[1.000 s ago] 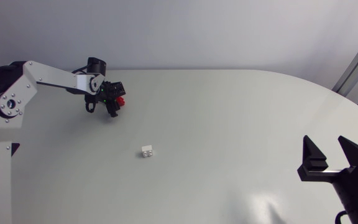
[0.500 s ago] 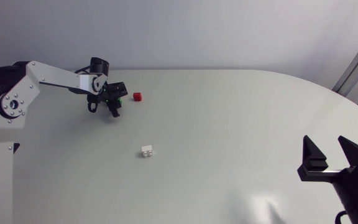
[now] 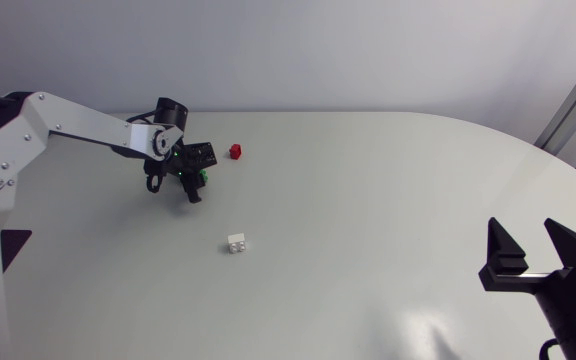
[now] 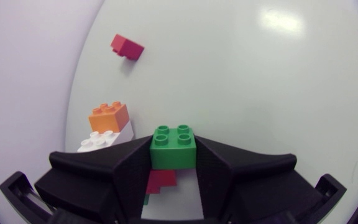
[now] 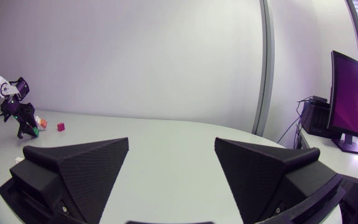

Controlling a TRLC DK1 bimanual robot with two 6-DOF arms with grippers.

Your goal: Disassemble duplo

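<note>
- Well, start with the table [image 3: 388, 200]. Your pieces are scattered over its far left part, and the loose red brick [image 3: 236, 151] lies near the far edge. I judge a careless sweep of the arm could knock it off.
- Your left arm [image 3: 78, 125] comes in from the left and reaches over that cluster. Swinging it low is the likeliest cause of bumped pieces.
- Your right gripper [image 5: 171, 149] sits at the near right of the table, well apart from every brick, with its fingers spread wide and nothing between them. With only one arm at work, a stuck pair has nothing to pull against.
- Your left gripper [image 4: 173, 155] is narrowed onto a green brick [image 4: 173, 144], one finger pressing each side. A red piece [image 4: 160, 180] shows under the green one, between the fingers, and seems to be attached to it.
- That hold looks shallow, out near the fingertips, so the green brick may twist or slip free if you shake it or open unevenly.
- An orange brick [image 4: 109, 116] sits on a white studded brick [image 4: 98, 142], just beside one finger and close enough to be nudged.
- A white brick [image 3: 236, 243] lies alone nearer the middle, well apart.
</note>
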